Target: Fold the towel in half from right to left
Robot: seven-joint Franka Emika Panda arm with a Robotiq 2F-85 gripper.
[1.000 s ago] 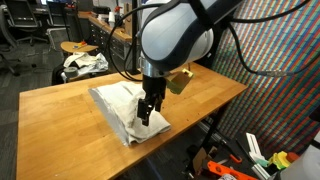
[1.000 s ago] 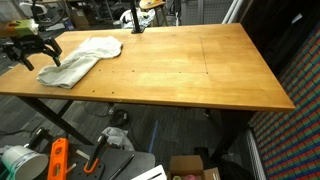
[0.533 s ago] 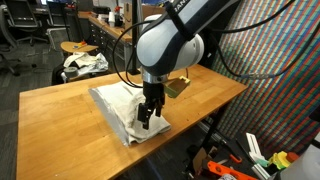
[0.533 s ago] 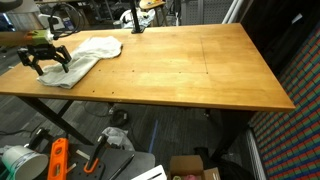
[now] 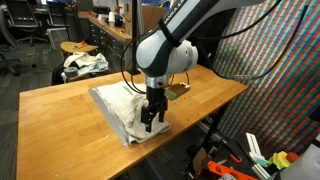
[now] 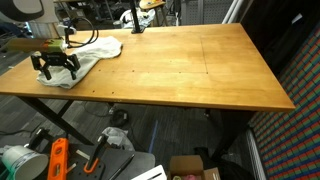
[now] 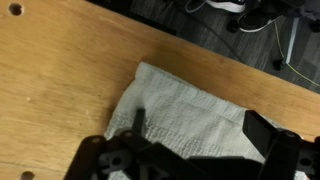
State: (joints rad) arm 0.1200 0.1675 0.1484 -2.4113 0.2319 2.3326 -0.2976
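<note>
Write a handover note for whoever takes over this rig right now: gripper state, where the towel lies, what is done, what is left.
Gripper: open, holding nothing, poised low over an edge of the towel.
Towel: lying rumpled on the wooden table, near one end.
Done: no grasp, no fold visible.
Left: grip the towel's right edge, carry it across to the left edge, release.

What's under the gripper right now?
The towel lies under the open gripper, spread on the wooden table near its edge. In the wrist view the gripper body hides the cloth's nearer part, and whether the fingertips touch it can't be judged.
</note>
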